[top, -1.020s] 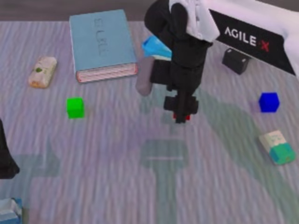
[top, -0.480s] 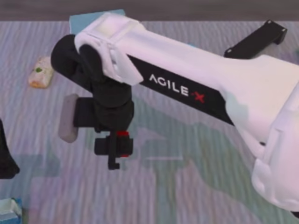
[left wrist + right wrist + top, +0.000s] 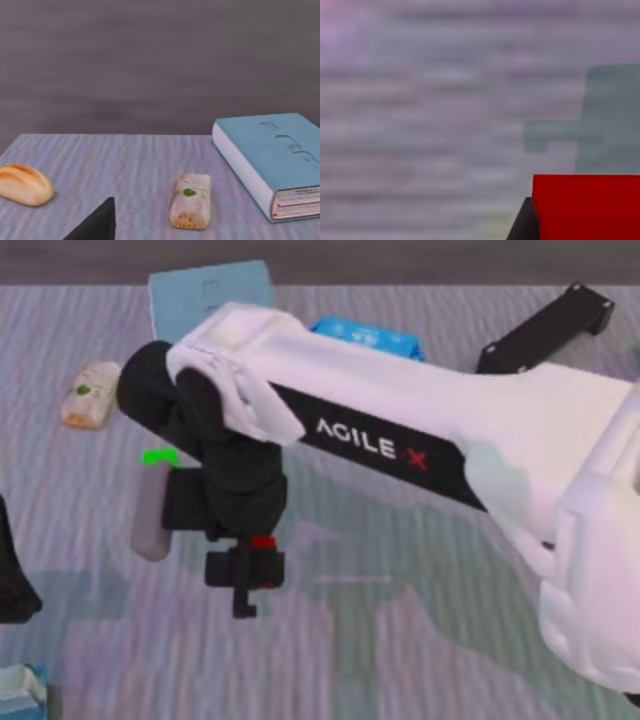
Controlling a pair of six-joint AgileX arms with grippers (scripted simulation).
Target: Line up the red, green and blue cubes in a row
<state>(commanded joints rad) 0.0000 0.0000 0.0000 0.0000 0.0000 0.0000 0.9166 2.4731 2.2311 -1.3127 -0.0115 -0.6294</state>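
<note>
- Top view: the right arm (image 3: 430,440) reaches across the table (image 3: 400,660) from the right edge toward the left half, hiding much of the surface beneath it.
- Its right gripper (image 3: 243,585) points down at the table, left of centre. The red cube (image 3: 262,541) shows as a small red patch between the dark fingers, so the fingers are closed on it.
- The green cube (image 3: 156,455) lies up and to the left of that gripper, close beside the dark wrist; only a sliver of it is visible past the arm.
- The blue cube cannot be seen in any view.
- A light blue book (image 3: 205,292) lies farther beyond the gripper, toward the far edge, partly under the arm. A wrapped bread packet (image 3: 90,393) lies well to the gripper's left.
- A bright blue pack (image 3: 365,336) shows behind the arm, to the gripper's far right.
- The left gripper (image 3: 15,580) sits parked at the table's left edge; whether its fingers are open cannot be told.
- Left wrist view: the book (image 3: 272,160), the bread packet (image 3: 190,201) and a bread roll (image 3: 22,184) lie ahead on the table; only a dark finger tip (image 3: 97,225) is visible.
- Right wrist view: the red cube (image 3: 585,206) fills the corner against a dark finger (image 3: 524,222), held above bare table with the arm's shadow beyond it.
</note>
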